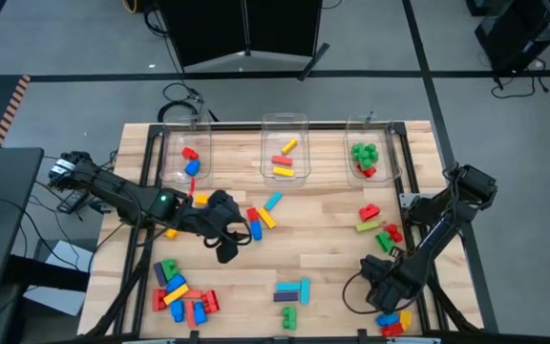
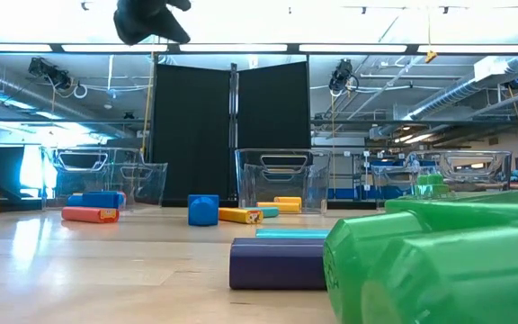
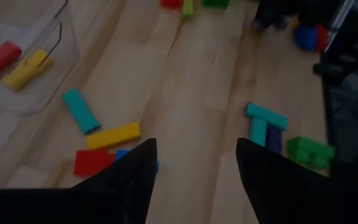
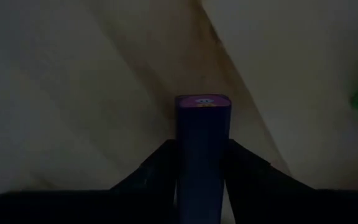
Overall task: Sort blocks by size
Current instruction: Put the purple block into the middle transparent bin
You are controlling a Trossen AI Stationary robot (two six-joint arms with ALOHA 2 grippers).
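Blocks lie in groups on the wooden table: front left, front middle, right and front right corner. My left gripper is open and empty above the table's middle left, over a red, a yellow and a cyan block; it shows high up in the low view. My right gripper at the front right is shut on a long purple block. My right gripper pinches the purple block's two long sides between its two fingers. The block lies along the fingers, and its free end sticks out past the fingertips. Whether that end touches the table, I cannot tell.
Three clear bins stand along the far edge: the left holds red and blue short blocks, the middle yellow and red long ones, the right green and red chunky ones. Bare wood lies at the table's middle. Cables run beside both arms.
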